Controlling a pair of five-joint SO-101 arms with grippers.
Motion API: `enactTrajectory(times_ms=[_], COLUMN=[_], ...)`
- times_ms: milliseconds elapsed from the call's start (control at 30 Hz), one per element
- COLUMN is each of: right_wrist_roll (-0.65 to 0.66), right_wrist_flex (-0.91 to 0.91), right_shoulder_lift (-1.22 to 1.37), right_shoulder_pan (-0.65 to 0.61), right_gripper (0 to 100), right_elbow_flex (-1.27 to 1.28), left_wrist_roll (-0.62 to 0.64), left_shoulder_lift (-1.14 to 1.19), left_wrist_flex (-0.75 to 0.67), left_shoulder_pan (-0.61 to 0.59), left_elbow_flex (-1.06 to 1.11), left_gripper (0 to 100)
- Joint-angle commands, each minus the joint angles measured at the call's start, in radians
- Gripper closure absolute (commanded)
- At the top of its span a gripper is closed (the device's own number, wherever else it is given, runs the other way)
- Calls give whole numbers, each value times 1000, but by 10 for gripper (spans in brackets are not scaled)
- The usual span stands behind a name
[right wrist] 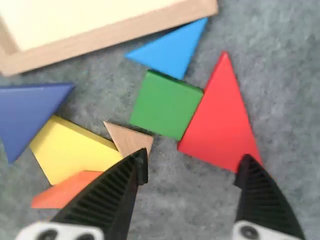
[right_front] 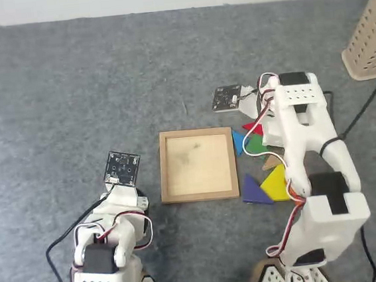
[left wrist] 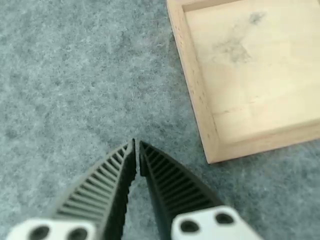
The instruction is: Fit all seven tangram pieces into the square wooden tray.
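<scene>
Right end effector, red triangle tray-pointing

We log our left gripper with jaws pressed together, pointing down, left arm folded back low, our right gripper with jaws spread wide, right arm stretched forward.

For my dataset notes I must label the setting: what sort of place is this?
Probably a robotics test bench: the left arm and right arm stand on a grey felt-like table cover, with a square wooden tray and coloured tangram pieces laid out.
</scene>
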Motion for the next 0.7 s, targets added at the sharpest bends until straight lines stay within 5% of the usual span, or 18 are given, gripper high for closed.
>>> enactTrajectory(times_ms=[0,233,667], right_wrist_roll=[101,252,245], right_wrist_flex=[15,-81,-76], right_shoulder_lift=[8,104,344], right_shoulder_pan=[27,91,96], right_gripper=[634,628,630], right_elbow_flex=[-57,-110,-284], left_wrist_roll=[6,6,6], left_shoulder_lift=[-21,-21,-21], left_wrist_flex=[6,6,6], left_shoulder_pan=[-2,0,-2], left_elbow_flex=[-19,-19,-19], left_gripper=[988,988,988])
